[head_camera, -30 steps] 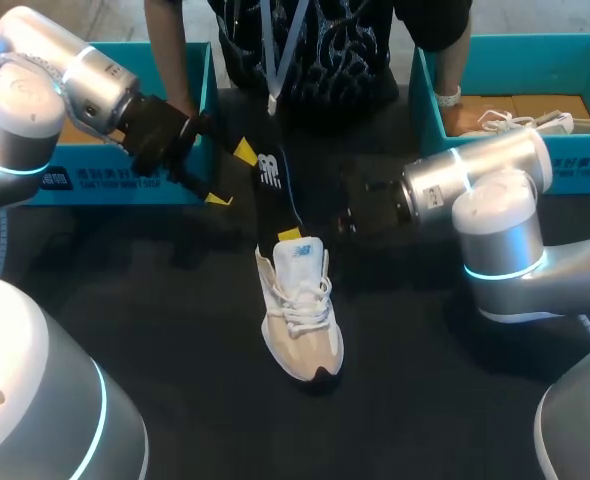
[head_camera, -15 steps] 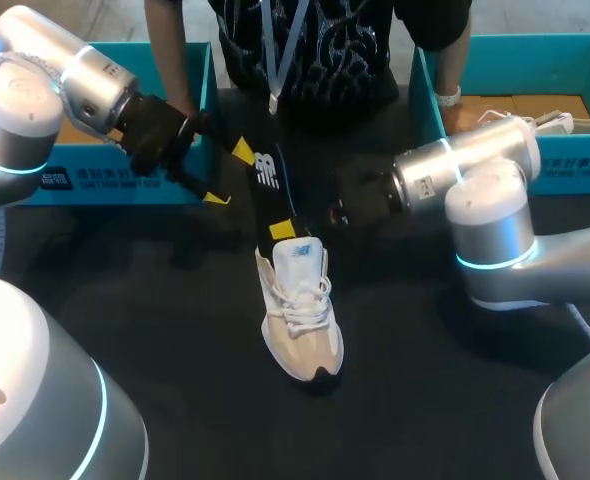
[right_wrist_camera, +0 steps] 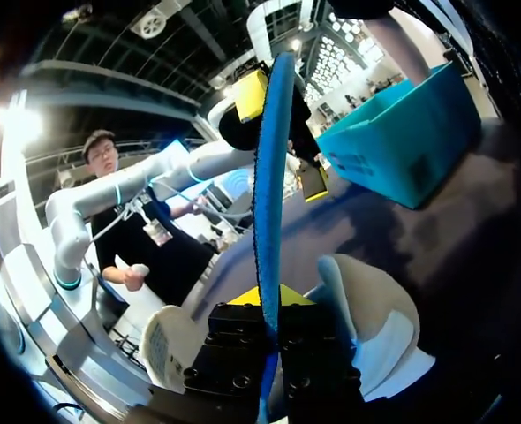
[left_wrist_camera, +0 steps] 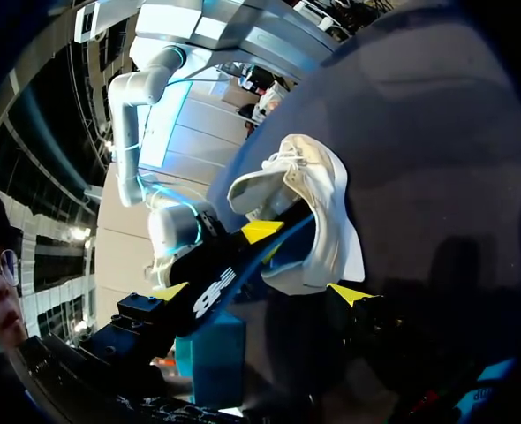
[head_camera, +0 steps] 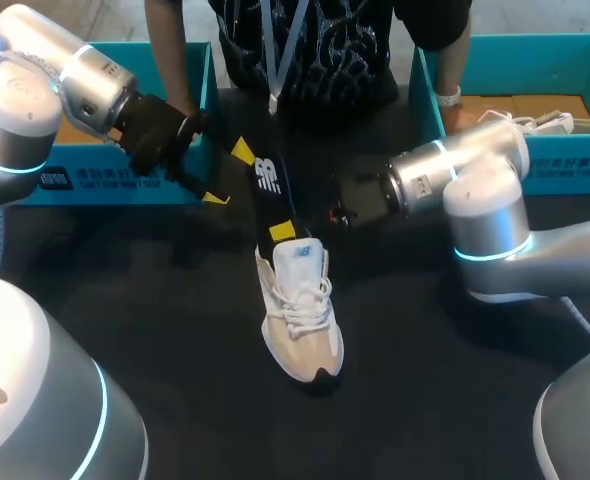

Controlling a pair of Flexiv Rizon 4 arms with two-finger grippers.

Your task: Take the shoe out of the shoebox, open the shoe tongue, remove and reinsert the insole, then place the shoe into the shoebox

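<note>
Insole step, with the beige sneaker (head_camera: 300, 310) out on the table (head_camera: 175, 330)

My right gripper (right_wrist_camera: 268, 309) is pinched on the black insole (head_camera: 268, 190), whose lower end sits at the sneaker's mouth. My left gripper (head_camera: 230, 175) stands wide by its upper end (one tip seems to touch). Next, I judge, the insole must stay in line with that mouth.

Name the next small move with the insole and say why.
Probably the right pincer should ease the insole down into the shoe, if reinsertion is the step at hand. It is shut on the insole right at the shoe's opening, and most of the insole lies outside, its far end beside the open left pincer.
</note>
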